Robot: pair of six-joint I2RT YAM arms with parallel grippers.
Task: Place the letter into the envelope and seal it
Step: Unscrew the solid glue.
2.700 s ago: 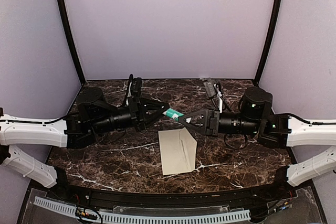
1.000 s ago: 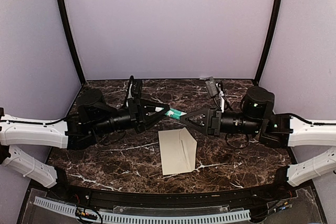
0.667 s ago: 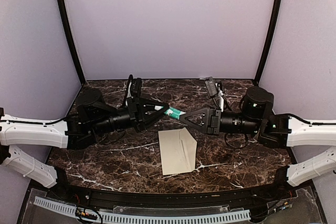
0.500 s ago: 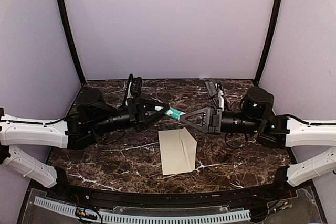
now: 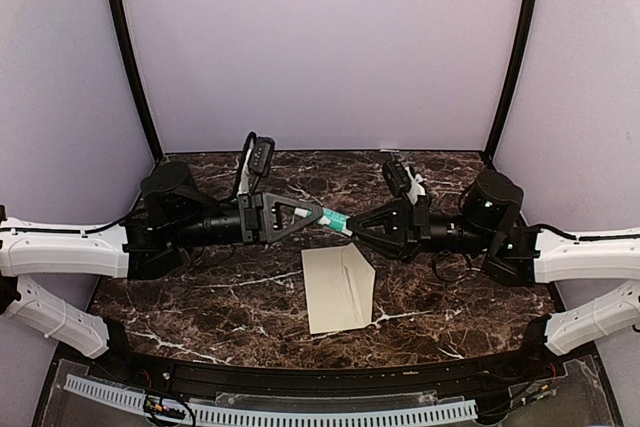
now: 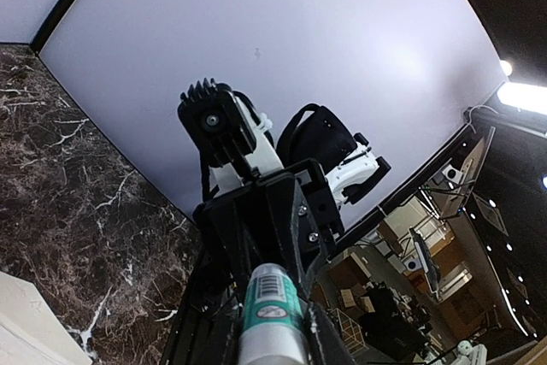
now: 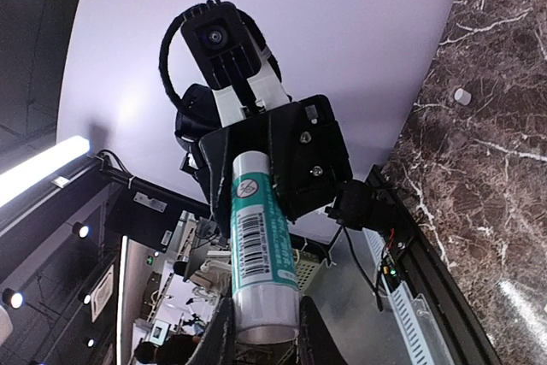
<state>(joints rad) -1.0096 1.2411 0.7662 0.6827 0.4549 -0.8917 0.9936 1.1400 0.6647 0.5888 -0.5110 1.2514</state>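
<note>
- Desk (image 5: 200, 297): dark brown marble-patterned top with white veins, pale walls behind and to both sides.
- Envelope (image 5: 335, 289): cream paper, flat on the desk at centre, just nearer the arm bases than the two claws. Its long sides run front to back, and a triangular flap is spread toward the right arm's side. One cream corner shows at the lower left of the left wrist view (image 6: 17, 318).
- Letter: cannot be told apart from the cream paper of the envelope in any view.
- Glue stick (image 5: 334, 219): a teal and white tube with a barcode label. It is held roughly level in the air above the desk, beyond the far edge of the envelope and touching neither. It also shows in the left wrist view (image 6: 272, 297) and the right wrist view (image 7: 256, 237).
- Left claw (image 5: 320, 215): reaches in from the left and is clamped on one end of the glue stick. Its fingers press both sides of the tube in its own camera (image 6: 272, 344).
- Right claw (image 5: 351, 224): reaches in from the right, nose to nose with the left claw, and is clamped on the other end of the same tube. Its fingers sit tight against the tube in its own camera (image 7: 261, 331).
- Small white round item (image 7: 461, 96): lies on the desk, too small to identify.
</note>
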